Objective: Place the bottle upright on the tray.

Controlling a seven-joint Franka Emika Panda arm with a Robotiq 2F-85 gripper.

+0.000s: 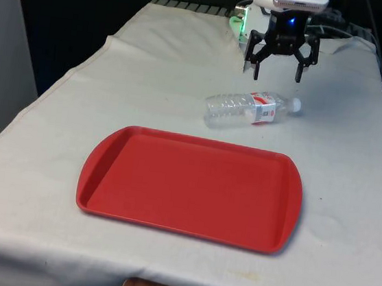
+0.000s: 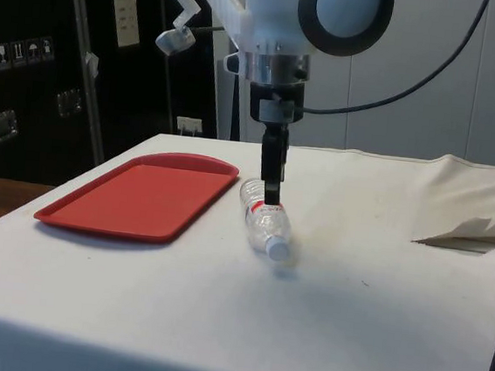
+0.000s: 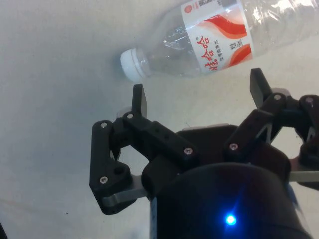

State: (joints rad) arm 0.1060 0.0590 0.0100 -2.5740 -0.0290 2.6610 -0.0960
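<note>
I'm at the approach step: my black 2-finger end effector [image 1: 278, 75] hangs with its fingers spread wide and empty, above and just behind the clear plastic water bottle with a red-and-white label and white cap [image 1: 251, 110]. The bottle lies on its side on the white-clothed table [image 1: 350, 202], just beyond the far edge of the flat red plastic tray [image 1: 105, 168], which carries nothing. Next I judge I must descend, straddle the bottle's body and close on it.
</note>
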